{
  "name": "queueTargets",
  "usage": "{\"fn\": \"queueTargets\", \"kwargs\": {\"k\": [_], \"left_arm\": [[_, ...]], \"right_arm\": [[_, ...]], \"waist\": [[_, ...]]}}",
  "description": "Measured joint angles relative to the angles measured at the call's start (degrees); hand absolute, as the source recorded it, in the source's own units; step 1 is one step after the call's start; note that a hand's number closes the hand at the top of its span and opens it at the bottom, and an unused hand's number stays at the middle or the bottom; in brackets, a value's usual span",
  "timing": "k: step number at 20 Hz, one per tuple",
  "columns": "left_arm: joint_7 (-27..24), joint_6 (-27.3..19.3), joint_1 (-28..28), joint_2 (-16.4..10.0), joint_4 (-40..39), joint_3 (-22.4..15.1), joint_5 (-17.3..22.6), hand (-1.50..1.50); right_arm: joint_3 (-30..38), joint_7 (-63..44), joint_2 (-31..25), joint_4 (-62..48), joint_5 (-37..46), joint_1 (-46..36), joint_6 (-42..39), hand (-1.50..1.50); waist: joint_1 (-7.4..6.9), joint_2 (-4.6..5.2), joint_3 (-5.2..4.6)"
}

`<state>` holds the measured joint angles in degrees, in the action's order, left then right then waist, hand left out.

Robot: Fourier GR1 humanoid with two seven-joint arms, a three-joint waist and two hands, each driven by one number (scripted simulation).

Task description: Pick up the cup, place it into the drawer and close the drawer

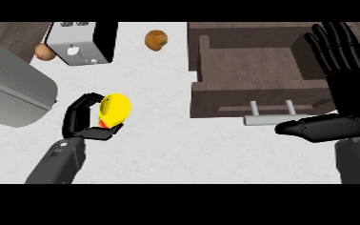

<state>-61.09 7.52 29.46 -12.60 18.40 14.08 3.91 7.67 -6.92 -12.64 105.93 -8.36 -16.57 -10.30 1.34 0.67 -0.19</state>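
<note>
Head view: left hand (77, 121) round cup (116, 107) (seemingly).

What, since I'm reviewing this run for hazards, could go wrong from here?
The yellow cup sits in the left hand, well left of the open drawer; carried across, it might clip the drawer's front wall. The open right hand stands at the drawer's right side and could crowd the drop.
</note>
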Motion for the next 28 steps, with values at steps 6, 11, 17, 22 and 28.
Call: {"fn": "queueTargets", "kwargs": {"k": [6, 11, 17, 22, 28], "left_arm": [[-0.22, 0.13, 2.02, 3.28, 3.44, 2.02, 3.05, 1.50], [3.15, 0.16, 6.00, 5.72, 9.21, -0.35, 2.66, 1.50], [12.31, -1.88, 11.24, 9.27, 19.51, -4.06, 2.38, 1.50], [23.09, -6.27, 16.41, 11.46, 27.31, -7.48, 2.50, 1.50], [34.32, -13.62, 26.61, 12.33, 28.77, -11.03, 3.31, 1.50]], "right_arm": [[0.07, -0.14, -0.08, 0.25, 0.39, 0.83, -0.02, -1.50], [0.38, -0.83, -0.43, 1.30, 0.58, 1.61, -0.03, -1.50], [1.14, -0.77, -0.75, 0.11, 1.16, 0.80, 0.39, -1.50], [1.29, 0.70, -0.47, -0.67, 1.25, 1.61, -0.03, -1.50], [1.76, 0.01, -0.90, -0.38, 1.16, 1.04, 0.03, -1.50]], "waist": [[-0.58, -0.42, 0.09], [-1.08, -0.76, 0.18], [-1.78, -1.05, 0.24], [-1.58, -1.01, 0.25], [-0.74, -0.79, 0.22]]}}
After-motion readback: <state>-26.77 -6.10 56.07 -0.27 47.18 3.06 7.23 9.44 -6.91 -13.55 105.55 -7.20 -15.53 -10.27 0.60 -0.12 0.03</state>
